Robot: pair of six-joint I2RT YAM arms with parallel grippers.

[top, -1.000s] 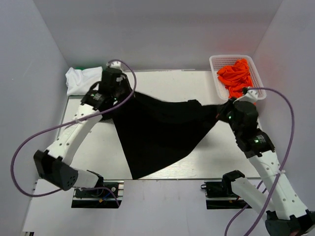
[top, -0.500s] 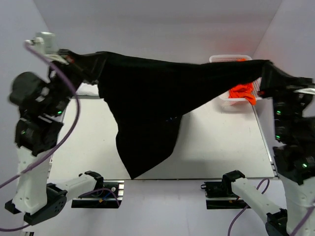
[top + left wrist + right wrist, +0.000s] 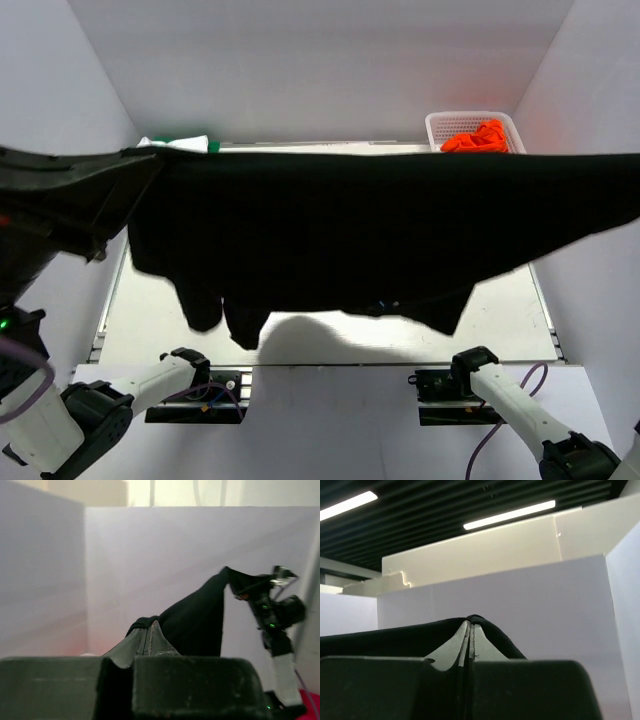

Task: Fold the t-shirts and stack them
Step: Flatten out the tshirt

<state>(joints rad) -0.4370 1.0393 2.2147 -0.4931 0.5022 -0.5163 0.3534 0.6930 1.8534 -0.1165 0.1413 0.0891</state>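
The large black t-shirt (image 3: 350, 230) hangs stretched across the whole top view, held high between both arms. My left gripper (image 3: 148, 624) is shut on one corner of the black shirt (image 3: 197, 622); in the top view its dark wrist sits at the far left edge. My right gripper (image 3: 470, 621) is shut on the other corner of the black cloth (image 3: 395, 637); it is out of the top view at the right edge. Orange shirts (image 3: 480, 138) lie in the white basket (image 3: 440, 125). A white shirt (image 3: 155, 142) and a green one (image 3: 190, 142) peek out at the back left.
The white table (image 3: 500, 300) shows below the hanging cloth, with its front edge and both arm bases (image 3: 200, 385) near the bottom. Grey walls enclose the left, back and right. The right arm (image 3: 272, 617) shows in the left wrist view.
Both arms have lifted higher and spread wider, raising the black shirt off the table so it now hangs taut across the view and hides most of the table.
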